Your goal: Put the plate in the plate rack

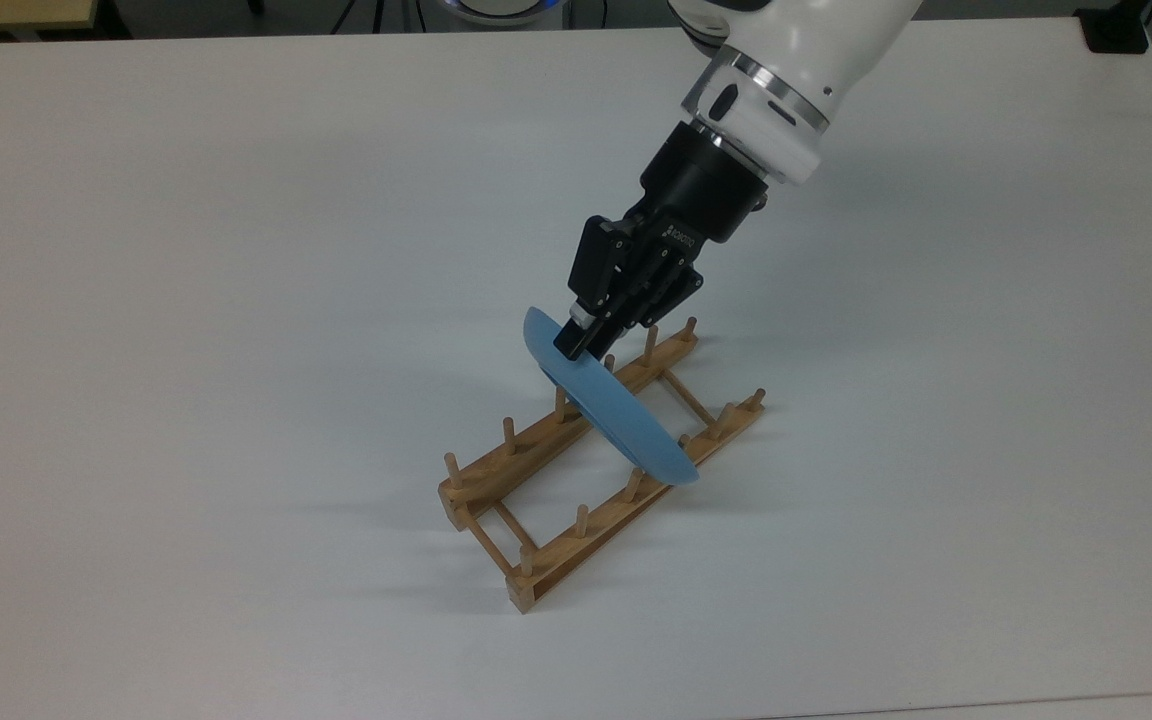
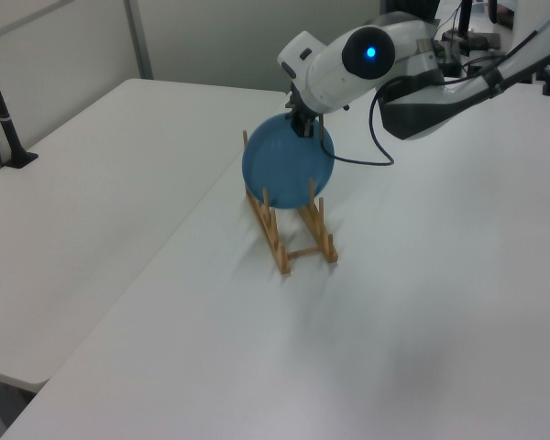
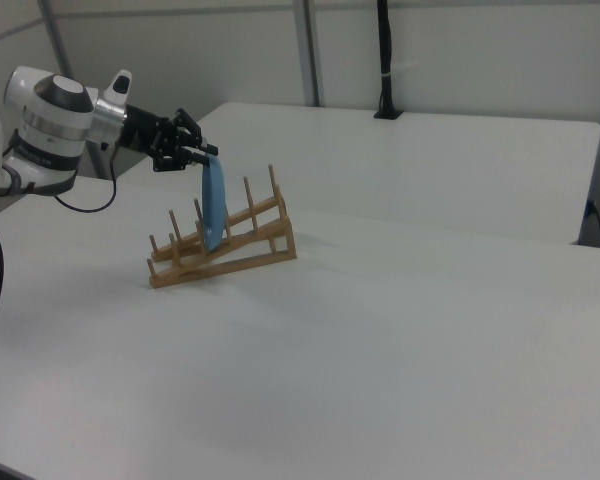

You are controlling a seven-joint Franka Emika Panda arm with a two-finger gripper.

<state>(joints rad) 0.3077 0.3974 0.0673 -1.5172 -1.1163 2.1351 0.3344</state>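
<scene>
The plate [image 1: 608, 412] is pinched at its upper rim by the gripper [image 1: 576, 343], one finger on each face, so the disc hangs on edge below the jaws. In the top view it slants across the plate rack [image 1: 599, 464], its lower edge down between the two rails near the rack's middle pegs; whether it already bears on the wood cannot be told. The left view shows its round blue face [image 2: 287, 166] standing upright over the rack [image 2: 289, 226]; the right view shows it edge-on [image 3: 213, 205] among the pegs.

It looks light, stiff and smooth, probably plastic, so it is unlikely to break but could swivel or slide in a rim pinch. The top rim seems the sensible hold, keeping the fingers clear of the pegs. All this stands on a white table [image 1: 186, 300].
</scene>
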